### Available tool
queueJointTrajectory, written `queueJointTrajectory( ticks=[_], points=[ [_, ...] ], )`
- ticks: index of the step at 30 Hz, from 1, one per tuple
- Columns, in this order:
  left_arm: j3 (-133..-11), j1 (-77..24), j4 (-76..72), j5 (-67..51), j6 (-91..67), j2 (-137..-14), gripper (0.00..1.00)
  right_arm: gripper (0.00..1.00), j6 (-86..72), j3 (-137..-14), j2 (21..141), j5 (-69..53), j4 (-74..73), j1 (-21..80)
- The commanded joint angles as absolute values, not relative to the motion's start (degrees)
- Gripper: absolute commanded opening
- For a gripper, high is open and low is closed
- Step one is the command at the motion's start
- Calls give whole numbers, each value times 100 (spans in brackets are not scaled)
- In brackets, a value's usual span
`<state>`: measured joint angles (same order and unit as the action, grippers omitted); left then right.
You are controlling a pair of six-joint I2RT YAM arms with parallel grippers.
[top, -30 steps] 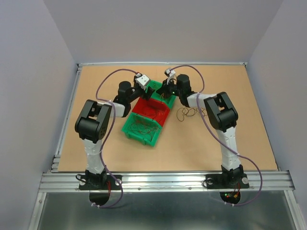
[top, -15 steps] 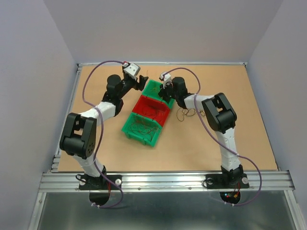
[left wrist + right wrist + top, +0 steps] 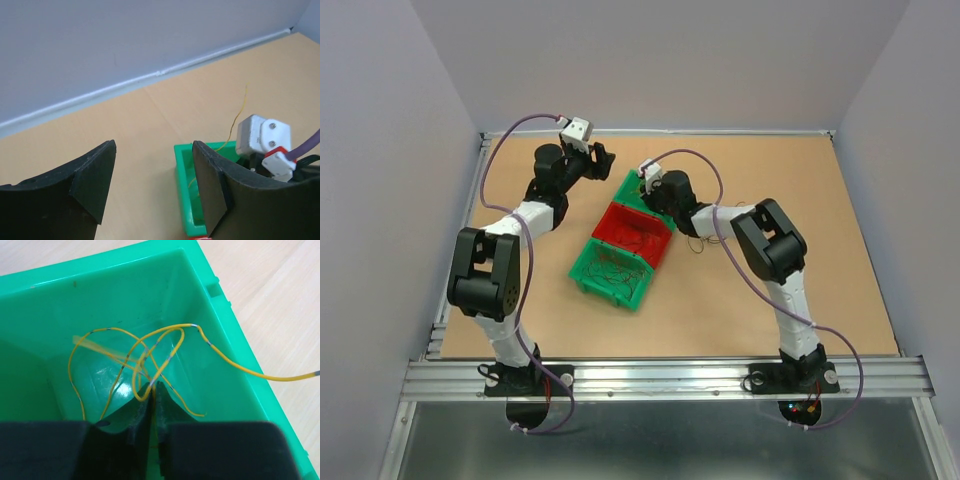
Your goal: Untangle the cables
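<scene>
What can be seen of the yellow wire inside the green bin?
The yellow wire is very thin, with small grey marks along it. It forms several loose loops inside the green bin. One end runs out over the bin's rim, above the table. Where the loops cross, the right tool pinches it with its tips almost together.

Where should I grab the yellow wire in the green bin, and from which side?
Take the yellow wire by the single strand arching out over the rim of the green bin, coming from above on that side. It stands clear of the walls there, while its loops cross low in the bin.
</scene>
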<state>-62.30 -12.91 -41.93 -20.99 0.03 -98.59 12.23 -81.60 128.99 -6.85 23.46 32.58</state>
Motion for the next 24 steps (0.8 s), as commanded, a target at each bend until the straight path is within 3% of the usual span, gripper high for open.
queueJointTrajectory(
  ticks=[1, 7, 13, 19, 24],
  points=[
    [-6486, -1222, -4263, -2434, -150, -9870, 73, 21, 1143, -7805, 12463, -896, 2768, 3270],
    [-6495, -1222, -4315, -2602, -79, -9984, 71, 40, 740, -7857, 12226, -1011, 2874, 3278],
    [-6434, -1222, -4403, -2593, -53, -9967, 70, 42, 291, -7647, 11805, -1011, 3023, 3243],
    [-6354, -1222, -4491, -2742, -44, -9905, 70, 60, 62, -7374, 11532, -976, 3199, 3208],
    [-6319, -1222, -4535, -2926, -26, -9897, 70, 67, 18, -7233, 11461, -967, 3340, 3182]
  ],
)
